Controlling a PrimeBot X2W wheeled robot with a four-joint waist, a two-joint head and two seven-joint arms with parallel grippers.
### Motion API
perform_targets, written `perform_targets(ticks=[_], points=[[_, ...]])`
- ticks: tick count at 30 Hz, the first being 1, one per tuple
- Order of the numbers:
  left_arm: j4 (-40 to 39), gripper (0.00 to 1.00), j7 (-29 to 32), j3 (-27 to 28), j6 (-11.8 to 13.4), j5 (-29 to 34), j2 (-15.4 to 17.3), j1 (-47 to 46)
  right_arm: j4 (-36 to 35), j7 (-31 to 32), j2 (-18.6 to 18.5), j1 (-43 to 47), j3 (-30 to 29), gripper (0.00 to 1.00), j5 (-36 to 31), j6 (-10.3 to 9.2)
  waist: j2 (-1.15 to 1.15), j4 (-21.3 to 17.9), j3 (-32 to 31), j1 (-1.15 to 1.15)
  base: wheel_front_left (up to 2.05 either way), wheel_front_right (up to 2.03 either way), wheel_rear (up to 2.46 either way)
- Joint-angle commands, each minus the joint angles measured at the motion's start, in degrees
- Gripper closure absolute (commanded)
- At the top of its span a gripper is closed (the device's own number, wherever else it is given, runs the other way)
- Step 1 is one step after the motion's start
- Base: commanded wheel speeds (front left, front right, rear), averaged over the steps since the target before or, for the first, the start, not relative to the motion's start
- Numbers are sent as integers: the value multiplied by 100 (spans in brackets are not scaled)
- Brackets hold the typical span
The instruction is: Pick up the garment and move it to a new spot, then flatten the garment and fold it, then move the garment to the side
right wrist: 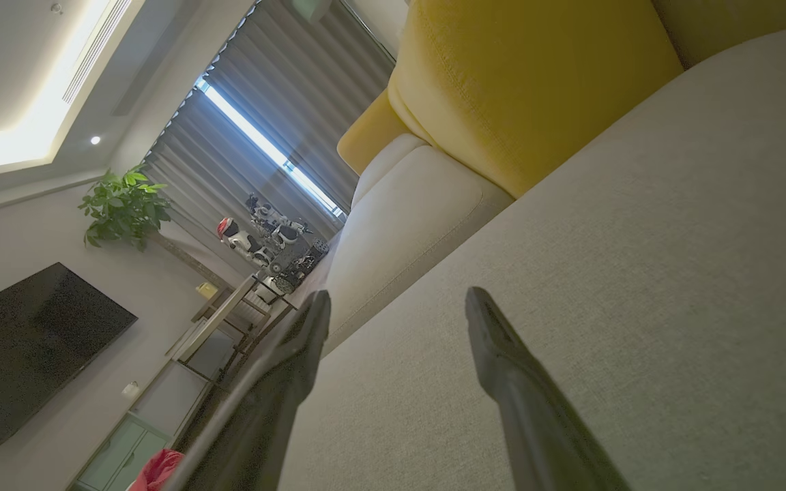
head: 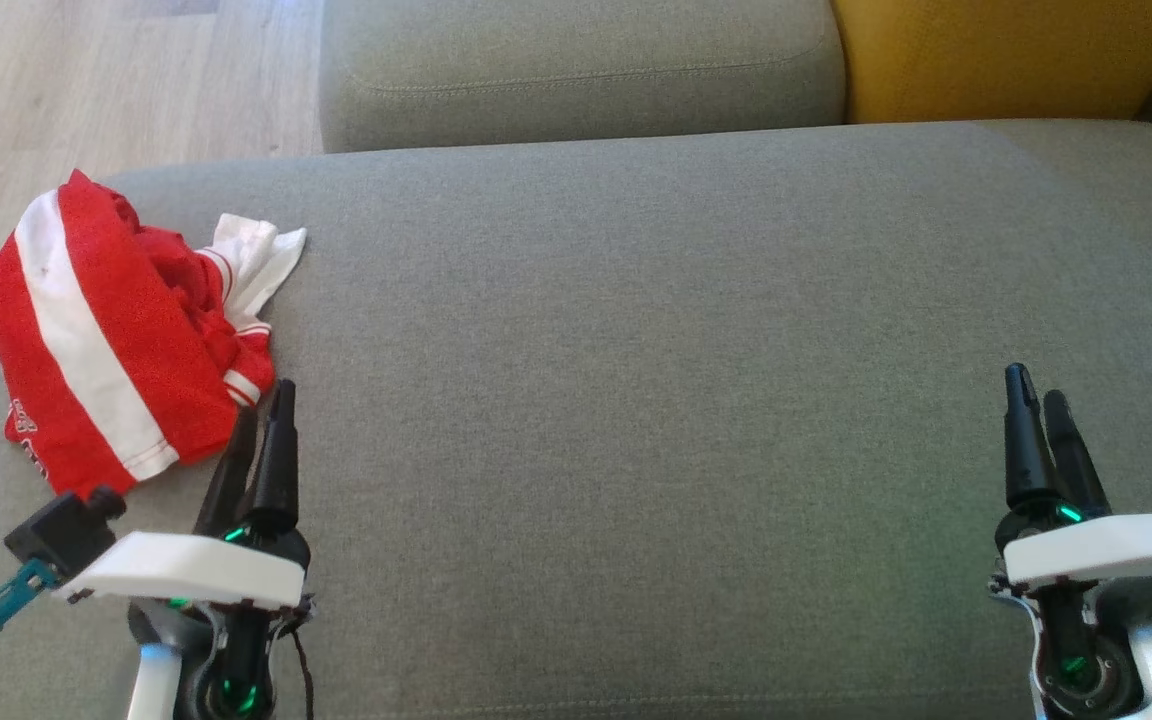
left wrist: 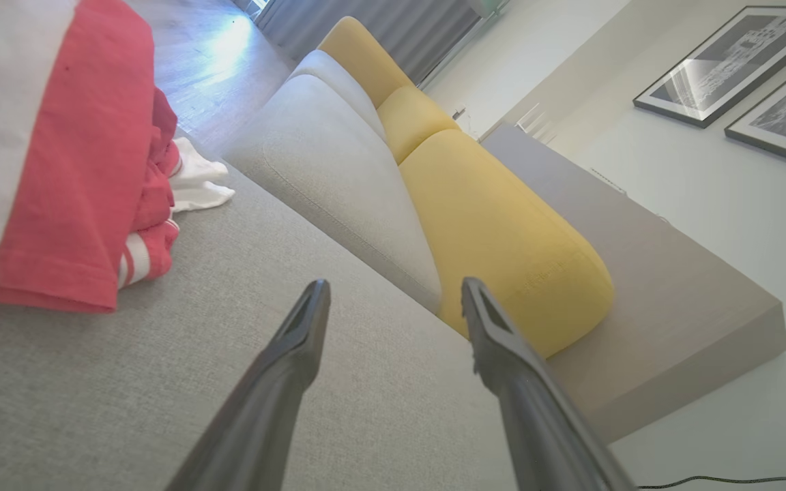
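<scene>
A grey sofa seat (head: pixel 636 350) has a grey back cushion (head: pixel 576 70) and a yellow cushion (head: pixel 996 55) side by side behind it. Pale wooden floor (head: pixel 86 90) lies to its left. Framed pictures (left wrist: pixel 720 65) hang on a white wall. Elsewhere stand a leafy plant (right wrist: pixel 123 204), a dark television (right wrist: pixel 31 348) and grey curtains (right wrist: pixel 277 116).

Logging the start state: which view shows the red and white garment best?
The head view: the whole garment lies crumpled at the left end of the sofa seat. The left wrist view shows one side close up, cut off by the frame. The right wrist view gives a small red patch, perhaps it.
</scene>
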Motion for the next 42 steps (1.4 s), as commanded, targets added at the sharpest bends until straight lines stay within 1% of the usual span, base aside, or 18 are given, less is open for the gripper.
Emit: perform_targets(ticks=[1,16,25,26,42], points=[[-251,0,-71,59,7,179,110,-283,-249,-68,-106,-269,73,0,-170,14,0,-3,-1,0,0,0,0],[-217,0,-323,-123,139,1286,259,-240,-174,-255,-135,-269,265,0,-1224,16,0,-29,-29,0,0,0,0],[-170,0,-474,-144,239,1861,298,-206,-53,-320,-162,-286,351,0,-1783,18,0,-40,-60,0,0,0,0],[-170,0,-474,-144,239,1861,298,-206,-53,-320,-162,-286,351,0,-1783,18,0,-40,-60,0,0,0,0],[-37,0,-743,-261,346,2945,345,-127,70,-389,-155,-300,524,0,-2839,20,0,-21,-98,0,0,0,0]])
